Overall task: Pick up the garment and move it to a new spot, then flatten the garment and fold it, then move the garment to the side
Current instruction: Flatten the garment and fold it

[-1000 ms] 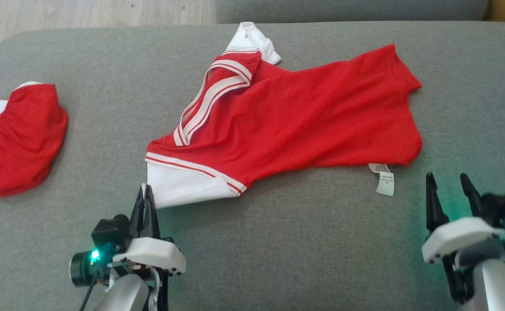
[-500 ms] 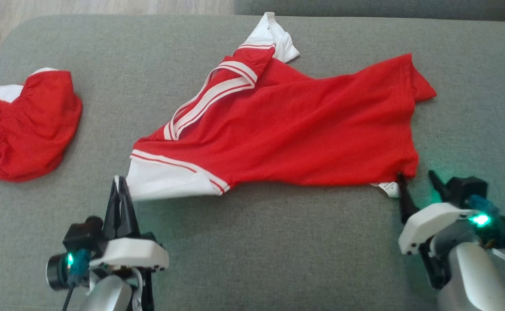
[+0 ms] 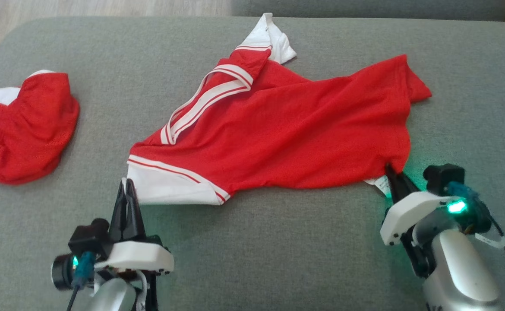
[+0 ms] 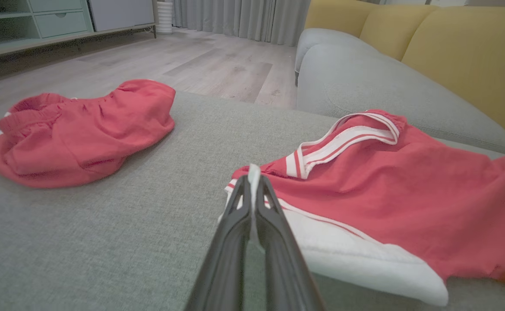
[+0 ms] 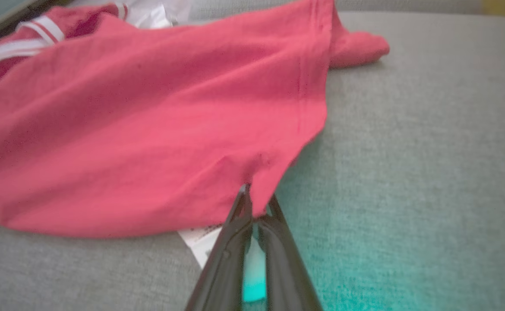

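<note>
The garment [image 3: 278,129] is a red shirt with white striped trim and white sleeves, spread across the grey cushion [image 3: 278,242]. My left gripper [image 3: 125,185] is shut on the corner of its near white sleeve [image 4: 347,255]; in the left wrist view [image 4: 253,177] a bit of white cloth shows between the fingertips. At the garment's lower right hem corner my right gripper [image 3: 391,169] is shut on the red cloth, and the right wrist view [image 5: 252,196] shows the hem [image 5: 278,164] pinched, with a white label [image 5: 200,242] just beside the fingers.
A second red garment [image 3: 19,129] lies bunched at the cushion's left end. The cushion's rounded left edge drops to a wooden floor [image 4: 218,65]. A grey sofa seat [image 4: 364,77] with yellow backrests [image 4: 464,56] runs behind.
My right gripper moved forward and left to the hem corner and shut on it; a second ago it stood open, clear of the cloth. The left gripper stayed shut on the sleeve. The head camera shifted.
</note>
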